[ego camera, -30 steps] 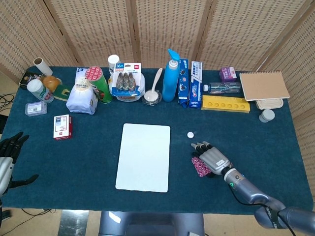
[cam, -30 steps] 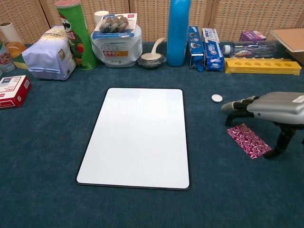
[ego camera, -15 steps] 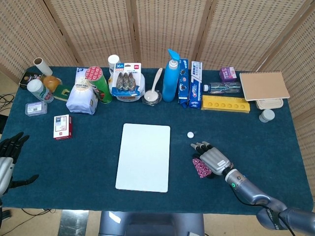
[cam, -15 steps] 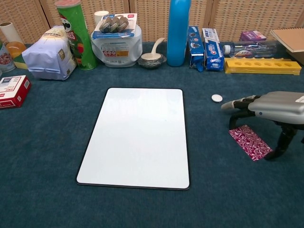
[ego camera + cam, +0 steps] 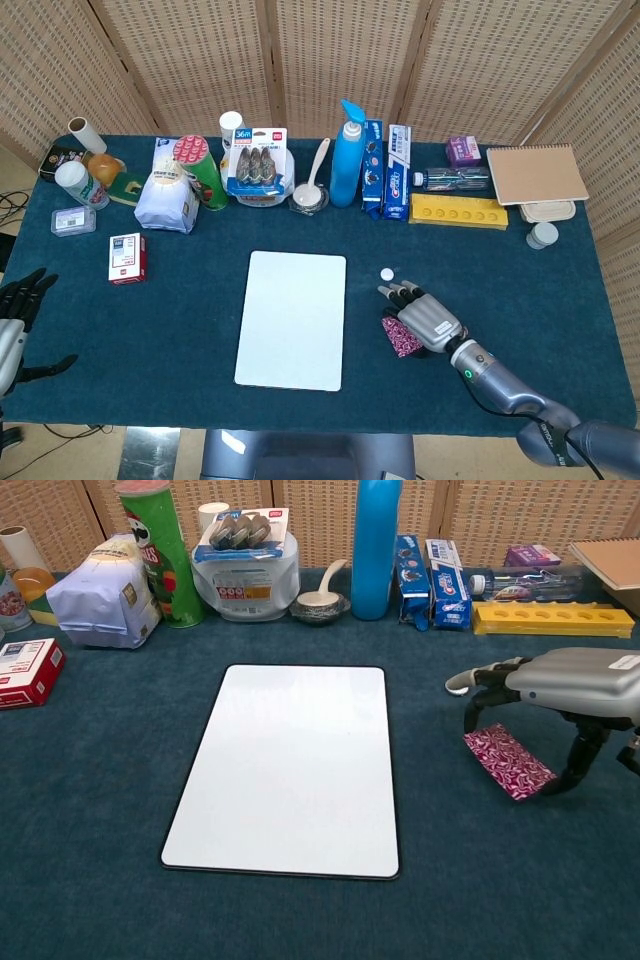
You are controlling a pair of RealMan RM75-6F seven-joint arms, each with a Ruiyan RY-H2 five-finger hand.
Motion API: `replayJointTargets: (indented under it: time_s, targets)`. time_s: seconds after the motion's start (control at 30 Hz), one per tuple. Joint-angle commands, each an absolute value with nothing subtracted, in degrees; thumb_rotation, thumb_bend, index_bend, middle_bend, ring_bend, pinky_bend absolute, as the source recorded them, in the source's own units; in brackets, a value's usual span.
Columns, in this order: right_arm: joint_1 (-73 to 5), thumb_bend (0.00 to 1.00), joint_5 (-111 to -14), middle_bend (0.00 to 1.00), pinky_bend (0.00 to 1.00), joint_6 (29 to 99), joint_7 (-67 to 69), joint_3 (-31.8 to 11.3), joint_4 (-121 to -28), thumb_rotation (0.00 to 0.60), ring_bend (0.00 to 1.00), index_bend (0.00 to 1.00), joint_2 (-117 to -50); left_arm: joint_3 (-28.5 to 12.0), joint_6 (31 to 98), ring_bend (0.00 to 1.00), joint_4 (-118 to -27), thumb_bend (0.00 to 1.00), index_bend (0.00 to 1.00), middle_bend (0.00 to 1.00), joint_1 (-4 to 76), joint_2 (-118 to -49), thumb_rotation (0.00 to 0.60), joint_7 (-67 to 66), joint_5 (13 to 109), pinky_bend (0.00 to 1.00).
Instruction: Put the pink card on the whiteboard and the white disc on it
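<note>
board mid-table, card and hand to its right, goods along the back

the whiteboard [image 5: 290, 768] lies flat at the table's [image 5: 170, 320] middle. the card [image 5: 506, 763] lies right of it, apart from its edge, under the right hand [image 5: 560, 685]. the disc [image 5: 386, 273] sits just behind the hand's fingertips. the left hand [image 5: 18, 310] is at the table's far left edge. bottle [image 5: 346, 155], can [image 5: 198, 170], bag [image 5: 165, 198] and notebook [image 5: 536, 173] stand behind the board.

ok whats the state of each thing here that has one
pink patterned card: tilted, pinched by the right hand, not on the board
right hand: holds the card
white rectangular whiteboard: flat, bare
small white disc: on the cloth
left hand: idle, fingers apart
</note>
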State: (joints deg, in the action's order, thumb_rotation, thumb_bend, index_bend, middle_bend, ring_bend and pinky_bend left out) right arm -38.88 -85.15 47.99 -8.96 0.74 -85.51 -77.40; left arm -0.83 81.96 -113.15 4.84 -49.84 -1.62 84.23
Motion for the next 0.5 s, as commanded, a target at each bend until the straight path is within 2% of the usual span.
replayJointTargets:
  time_s: [0.03,0.37,0.5]
  targets:
    - [-39.6,0.15,-83.5,0.03,0.00,47.3,-11.4,-0.3,-87.8,0.600,0.00,0.43,-77.2,-0.8,82.0,0.00,-113.1,0.05,0.00,0.00,4.8,-49.7,0.600,-1.3,84.3,0.00]
    - [-43.3,0.15,-76.0,0.03,0.00,45.2,-22.1,-4.8,-94.6,0.600,0.00,0.43,-79.7,-0.9,82.3,0.00,-112.8,0.05,0.00,0.00,4.6,-48.9,0.600,0.7,84.3,0.00]
    - [-46.7,0.15,-69.1,0.03,0.00,44.4,-29.7,-7.8,-96.3,0.600,0.00,0.43,-83.3,-0.8,82.2,0.00,-112.6,0.05,0.00,0.00,4.4,-48.3,0.600,2.0,84.2,0.00]
